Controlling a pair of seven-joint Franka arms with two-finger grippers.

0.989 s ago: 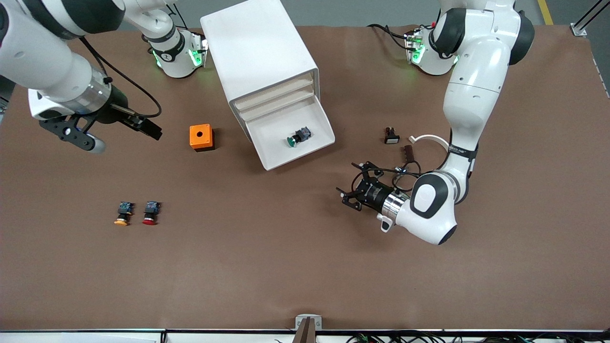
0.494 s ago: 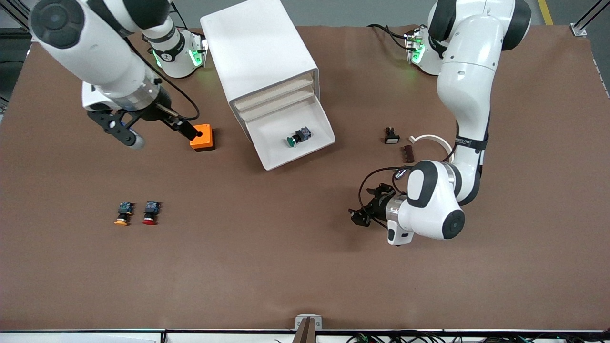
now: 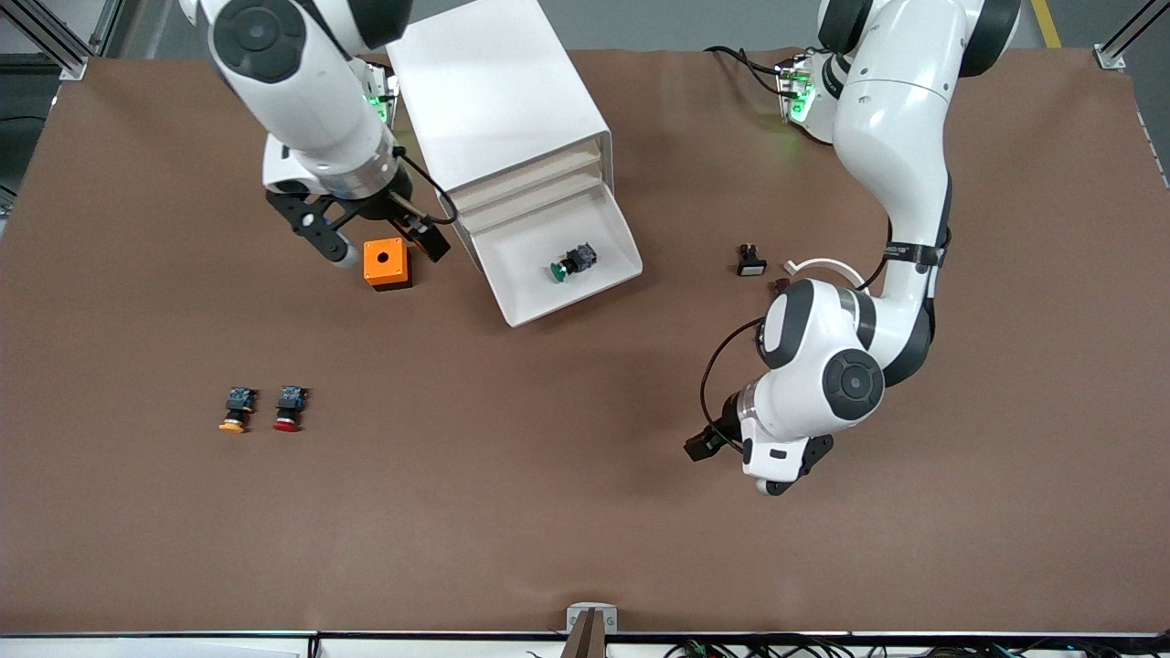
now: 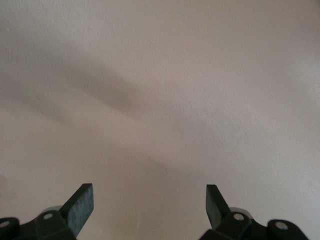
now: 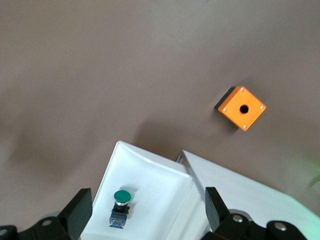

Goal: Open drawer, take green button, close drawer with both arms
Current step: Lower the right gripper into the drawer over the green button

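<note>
No readable text, brand, number or sign in any view. Only candidate: a black band [image 3: 908, 251] around the left arm [image 3: 891, 137], above the table toward that arm's end, carries a short line of pale lettering in the front view, too small to read. The wrist views show no lettering.
</note>
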